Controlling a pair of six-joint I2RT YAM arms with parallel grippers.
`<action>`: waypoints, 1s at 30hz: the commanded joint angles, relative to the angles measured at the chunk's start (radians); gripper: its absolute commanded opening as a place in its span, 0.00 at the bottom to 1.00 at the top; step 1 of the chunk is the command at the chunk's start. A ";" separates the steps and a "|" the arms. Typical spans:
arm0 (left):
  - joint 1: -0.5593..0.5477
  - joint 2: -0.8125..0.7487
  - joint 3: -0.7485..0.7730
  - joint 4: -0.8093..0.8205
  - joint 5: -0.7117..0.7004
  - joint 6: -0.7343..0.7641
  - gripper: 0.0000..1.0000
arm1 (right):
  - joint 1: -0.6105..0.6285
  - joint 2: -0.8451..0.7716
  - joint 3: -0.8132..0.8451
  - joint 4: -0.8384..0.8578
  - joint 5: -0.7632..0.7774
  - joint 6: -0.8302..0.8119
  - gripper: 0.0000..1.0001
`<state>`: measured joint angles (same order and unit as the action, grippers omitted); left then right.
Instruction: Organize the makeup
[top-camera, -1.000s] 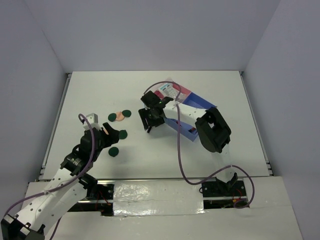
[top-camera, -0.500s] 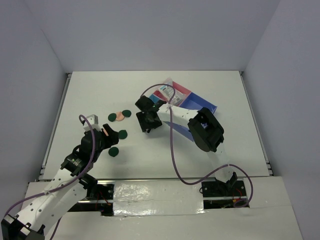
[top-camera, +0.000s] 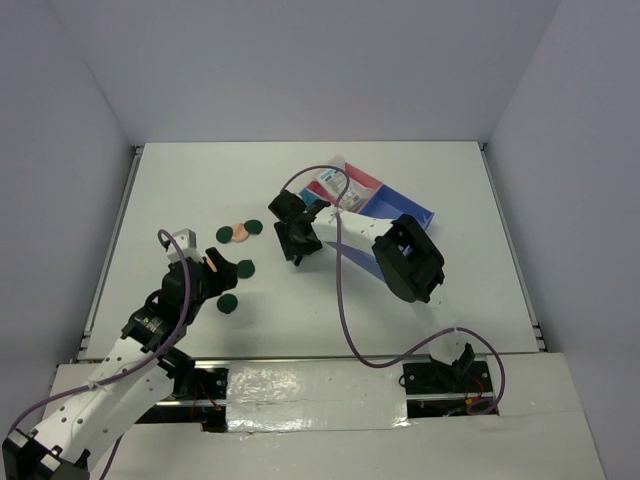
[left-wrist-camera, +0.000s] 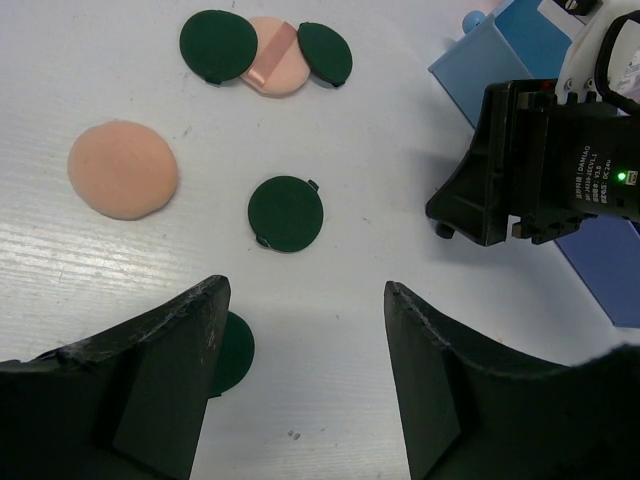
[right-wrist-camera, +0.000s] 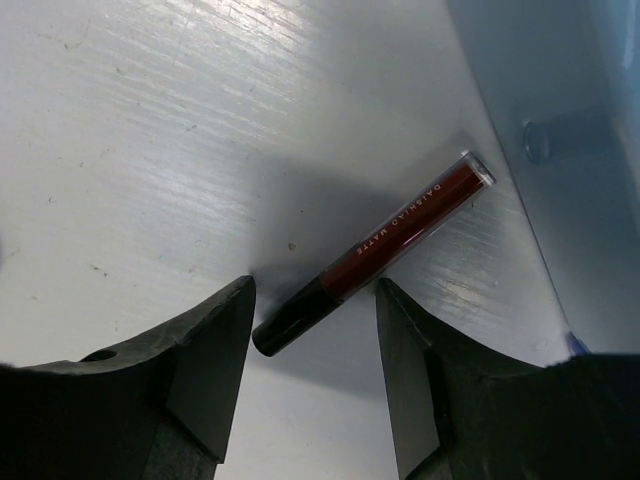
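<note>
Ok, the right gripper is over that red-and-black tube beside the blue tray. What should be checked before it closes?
1. Right gripper open: ok.
2. Red-and-black tube lined up: ok, its black end lies in the gripper's gap and the tube runs diagonally.
3. Tube free of the blue tray: cannot tell, its clear end lies close to the tray wall.
4. Gripper low enough to grasp: ok.
5. Left gripper out of the way: ok, it is open, holds nothing and hangs over a dark green disc, apart from the right arm.
</note>
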<state>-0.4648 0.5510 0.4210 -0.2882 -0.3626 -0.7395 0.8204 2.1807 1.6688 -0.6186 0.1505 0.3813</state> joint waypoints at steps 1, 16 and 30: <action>0.006 -0.017 0.006 0.021 -0.013 -0.004 0.75 | 0.005 0.028 0.032 0.000 0.021 0.011 0.58; 0.006 0.013 0.004 0.060 -0.009 0.005 0.75 | 0.006 -0.013 -0.067 0.060 -0.075 -0.065 0.23; 0.006 0.050 -0.008 0.118 0.010 0.006 0.75 | -0.047 -0.404 -0.369 0.309 -0.391 -0.452 0.01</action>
<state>-0.4648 0.5903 0.4202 -0.2352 -0.3618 -0.7372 0.8070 1.9163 1.3216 -0.4236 -0.0891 0.0937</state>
